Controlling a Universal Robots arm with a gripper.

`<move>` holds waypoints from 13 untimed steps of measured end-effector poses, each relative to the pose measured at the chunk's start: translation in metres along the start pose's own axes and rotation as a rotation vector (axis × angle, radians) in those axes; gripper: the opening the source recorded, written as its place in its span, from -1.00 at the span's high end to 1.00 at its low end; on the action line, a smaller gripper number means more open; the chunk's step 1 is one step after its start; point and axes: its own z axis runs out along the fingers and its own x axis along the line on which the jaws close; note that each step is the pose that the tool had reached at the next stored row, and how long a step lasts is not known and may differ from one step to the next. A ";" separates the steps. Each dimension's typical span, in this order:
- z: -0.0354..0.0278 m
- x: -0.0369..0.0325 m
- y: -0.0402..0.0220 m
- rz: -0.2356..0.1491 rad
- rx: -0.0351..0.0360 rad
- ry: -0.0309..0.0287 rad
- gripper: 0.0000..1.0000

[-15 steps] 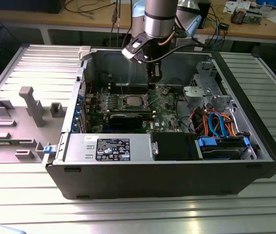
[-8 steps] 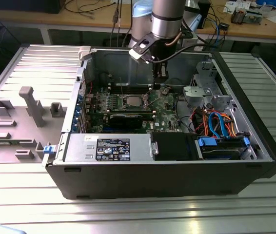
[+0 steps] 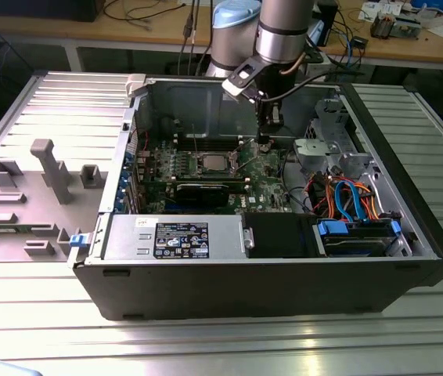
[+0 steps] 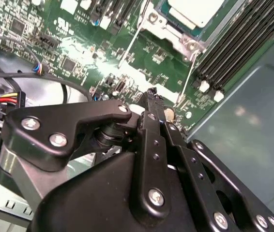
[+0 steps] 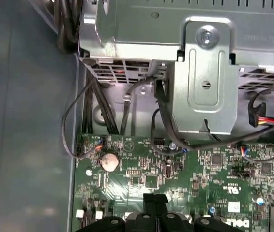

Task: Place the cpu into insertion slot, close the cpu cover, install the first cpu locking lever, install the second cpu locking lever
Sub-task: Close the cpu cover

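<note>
A: PC case [image 3: 245, 290] lay open on table [image 3: 206, 348], mobo [image 3: 268, 176] facing up. Hand?
B: Hand [image 3: 264, 139] hung low over mobo, fingers [image 4: 147, 130] pinched together, nothing gripped. Cpu [image 3: 212, 163] sat nearby, toward the exterior view's left, w/ cpu cover [image 4: 168, 30] framing it.

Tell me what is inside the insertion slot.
The cpu lies in it, silver top up, with the cpu cover framing its edges. Whatever is underneath cannot be seen; the chip covers it.
</note>
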 end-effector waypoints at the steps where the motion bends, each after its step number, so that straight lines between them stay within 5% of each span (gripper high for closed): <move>1: 0.0004 0.0003 0.0007 0.000 -0.0001 0.0001 0.79; 7: 0.0038 0.0022 0.0074 0.000 0.0026 0.0004 0.79; 13: 0.0118 0.0034 0.0072 -0.003 0.0049 0.0004 0.79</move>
